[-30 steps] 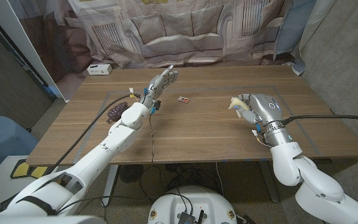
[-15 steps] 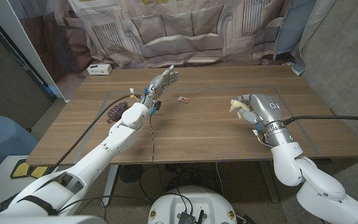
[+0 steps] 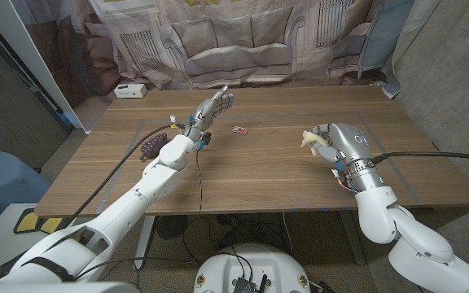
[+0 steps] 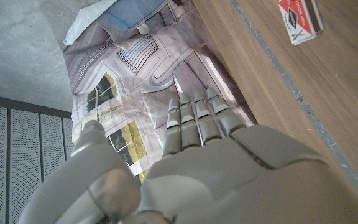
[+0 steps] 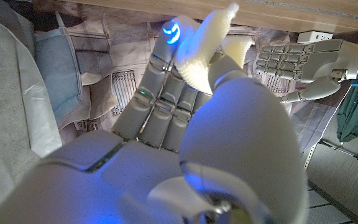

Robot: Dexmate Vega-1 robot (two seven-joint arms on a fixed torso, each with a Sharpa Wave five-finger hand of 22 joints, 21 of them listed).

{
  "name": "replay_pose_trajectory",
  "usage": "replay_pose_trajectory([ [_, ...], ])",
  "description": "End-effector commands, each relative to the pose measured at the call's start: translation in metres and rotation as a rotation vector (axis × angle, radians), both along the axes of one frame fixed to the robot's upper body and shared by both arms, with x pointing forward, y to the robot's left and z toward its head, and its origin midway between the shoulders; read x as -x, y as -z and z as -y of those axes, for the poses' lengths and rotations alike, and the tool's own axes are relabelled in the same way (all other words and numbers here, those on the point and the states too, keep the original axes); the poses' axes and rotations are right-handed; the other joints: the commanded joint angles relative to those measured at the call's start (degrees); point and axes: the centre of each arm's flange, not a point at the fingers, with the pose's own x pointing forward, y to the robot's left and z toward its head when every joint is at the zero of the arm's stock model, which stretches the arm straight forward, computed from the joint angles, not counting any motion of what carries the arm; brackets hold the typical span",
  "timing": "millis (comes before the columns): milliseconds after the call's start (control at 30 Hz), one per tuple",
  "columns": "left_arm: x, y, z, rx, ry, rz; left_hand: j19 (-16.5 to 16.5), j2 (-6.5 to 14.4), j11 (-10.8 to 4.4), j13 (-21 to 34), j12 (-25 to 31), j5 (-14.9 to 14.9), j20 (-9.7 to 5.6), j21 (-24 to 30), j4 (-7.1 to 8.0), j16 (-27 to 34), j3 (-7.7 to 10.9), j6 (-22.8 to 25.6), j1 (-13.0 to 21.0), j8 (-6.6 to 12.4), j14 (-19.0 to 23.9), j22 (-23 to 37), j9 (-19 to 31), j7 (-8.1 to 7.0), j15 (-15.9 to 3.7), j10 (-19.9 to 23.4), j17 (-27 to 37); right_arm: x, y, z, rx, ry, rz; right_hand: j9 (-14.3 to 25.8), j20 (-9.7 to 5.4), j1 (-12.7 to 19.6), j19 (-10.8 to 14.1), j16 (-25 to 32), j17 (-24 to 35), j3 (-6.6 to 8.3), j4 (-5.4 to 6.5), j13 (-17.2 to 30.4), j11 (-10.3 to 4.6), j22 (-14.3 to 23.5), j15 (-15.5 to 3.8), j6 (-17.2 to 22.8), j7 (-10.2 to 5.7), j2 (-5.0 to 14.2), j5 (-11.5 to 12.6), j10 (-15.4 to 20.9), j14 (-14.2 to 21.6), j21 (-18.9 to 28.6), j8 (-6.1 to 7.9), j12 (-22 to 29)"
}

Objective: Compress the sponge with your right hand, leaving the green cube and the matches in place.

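Note:
My right hand [image 3: 338, 142] sits over the right part of the table and grips a pale yellow sponge [image 3: 309, 137], which sticks out from between the fingers. In the right wrist view the sponge [image 5: 209, 45] is squeezed between thumb and fingers [image 5: 166, 68]. A small red matchbox [image 3: 238, 129] lies on the wood near the table's middle, also seen as the matchbox [image 4: 299, 20] in the left wrist view. My left hand [image 3: 213, 106] is raised above the table, fingers straight and together, holding nothing. The green cube is not something I can make out.
A dark purple object [image 3: 152, 146] lies under my left forearm at the table's left side. A white box [image 3: 129, 90] stands at the far left corner. A printed curtain [image 3: 243, 41] hangs behind the table [image 3: 259, 175].

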Motion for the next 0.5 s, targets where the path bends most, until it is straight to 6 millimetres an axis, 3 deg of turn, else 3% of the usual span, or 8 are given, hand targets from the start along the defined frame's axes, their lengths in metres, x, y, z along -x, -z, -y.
replay_pose_trajectory([
  [33, -0.0036, 0.0028, 0.001, 0.002, 0.003, -0.01, 0.28, 0.49, 0.16, 0.22, -0.13, -0.1, 0.19, -0.12, -0.42, -0.16, 0.24, 0.47, 0.09, 0.01, 0.47, 0.32, 0.31, -0.17, 0.1, 0.44, 0.33, -0.0008, 0.0, -0.0003, 0.013, 0.037, -0.013, 0.24, -0.02, 2.41, -5.29, -1.64, 0.78, -0.51, 1.12, 1.32, -2.28, -0.07, -6.2, -0.49, -1.96, 3.48, 0.44, -2.24, 1.45, 0.12, -0.99, -0.54],
  [67, -0.0039, 0.0027, 0.001, 0.002, 0.003, -0.01, 0.3, 0.49, 0.14, 0.22, -0.13, -0.1, 0.24, -0.12, -0.42, -0.16, 0.24, 0.46, 0.09, 0.0, 0.47, 0.32, 0.31, -0.17, 0.11, 0.43, 0.33, -0.001, 0.0, -0.0004, 0.015, 0.04, -0.014, 0.34, -0.07, 2.01, -6.0, -1.91, 1.33, -0.82, 1.17, 1.75, -3.34, -0.13, -6.17, -0.41, -2.32, 3.26, 0.49, -2.1, 0.21, 0.26, -1.04, -0.34],
  [167, -0.005, 0.0022, 0.0011, 0.003, 0.003, -0.008, 0.29, 0.5, 0.27, 0.22, -0.11, -0.1, 0.24, -0.12, -0.43, -0.15, 0.24, 0.45, 0.09, 0.0, 0.49, 0.32, 0.31, -0.19, 0.16, 0.5, 0.33, -0.0011, -0.0003, -0.0002, 0.015, 0.046, -0.009, 0.49, -0.2, 1.0, -7.08, -1.97, 2.41, -1.4, 1.52, 2.46, -3.66, -0.26, -6.11, -0.84, -2.84, 3.17, 0.52, -2.66, -1.21, 0.44, -1.29, -0.31],
  [400, -0.01, -0.0009, 0.0035, 0.007, 0.007, -0.007, 0.29, 0.51, 0.06, 0.22, -0.16, -0.11, 0.25, -0.12, -0.47, -0.15, 0.26, 0.48, 0.1, 0.01, 0.51, 0.32, 0.31, -0.16, 0.16, 0.39, 0.33, -0.0014, -0.0013, 0.0023, 0.022, 0.05, -0.017, 0.69, 0.14, -1.26, -8.55, -2.49, 4.31, -2.51, 2.08, 3.65, -2.97, -0.62, -5.85, -3.46, -2.59, 2.85, 0.55, -5.07, -4.09, 0.82, -2.19, -0.81],
  [500, -0.0118, -0.0035, 0.0064, 0.001, 0.01, -0.005, 0.31, 0.52, 0.05, 0.22, -0.15, -0.11, 0.2, -0.11, -0.48, -0.14, 0.26, 0.5, 0.1, 0.02, 0.53, 0.32, 0.31, -0.09, 0.03, 0.41, 0.33, -0.0014, -0.0011, 0.0025, 0.026, 0.044, -0.02, 0.68, 0.49, -3.59, -9.11, -3.27, 4.24, -3.34, 3.15, 3.54, -2.69, -0.8, -5.06, -4.18, -2.34, 2.96, 0.5, -5.72, -5.55, 0.88, -2.29, -1.25],
])
